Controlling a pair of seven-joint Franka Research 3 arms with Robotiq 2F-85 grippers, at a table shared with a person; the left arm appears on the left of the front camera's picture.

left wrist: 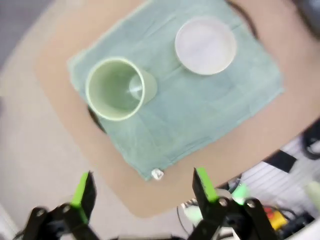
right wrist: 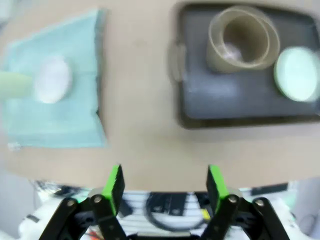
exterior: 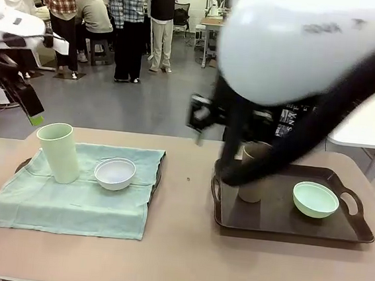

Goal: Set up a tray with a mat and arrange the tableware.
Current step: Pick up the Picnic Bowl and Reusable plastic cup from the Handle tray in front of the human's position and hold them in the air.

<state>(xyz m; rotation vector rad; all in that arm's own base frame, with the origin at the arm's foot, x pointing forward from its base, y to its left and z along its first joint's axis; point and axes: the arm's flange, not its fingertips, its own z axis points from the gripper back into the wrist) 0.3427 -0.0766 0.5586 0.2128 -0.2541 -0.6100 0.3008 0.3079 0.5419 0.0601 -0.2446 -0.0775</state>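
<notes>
Tableware in two sets, on two trays, itemised by pincer.

Left pincer (left wrist: 142, 187): fingers standing spread wide with nothing between them; hanging high over the table (left wrist: 60, 150), probably so that it is keeping clear of the set beneath it.
- mat (left wrist: 200, 115), pale green cloth: lying ahead of and well below this pincer; draping over the covered tray (exterior: 22, 164), whose dark rim is peeping out at the cloth's edge, so it is serving as a liner
- pale green tumbler (left wrist: 120, 89): standing upright on the mat, mouth facing up toward the pincer
- white bowl (left wrist: 205, 45): sitting on the mat beside the tumbler, farther ahead, apart from it
- judgement: this set is looking finished

Right pincer (right wrist: 164, 182): likewise spread and empty; hovering well above the table's near edge.
- dark tray (right wrist: 225, 107): lying ahead of and below this pincer, off to one side of its line; carrying no cloth
- tan-brown tumbler (right wrist: 242, 42): standing upright directly on the bare tray floor, at the far side from the pincer
- mint green bowl (right wrist: 298, 72): resting on the same tray, just beside the tumbler
- judgement: with both pieces sitting on bare tray, this set is looking less complete; whether a second cloth is being called for cannot be told
</notes>
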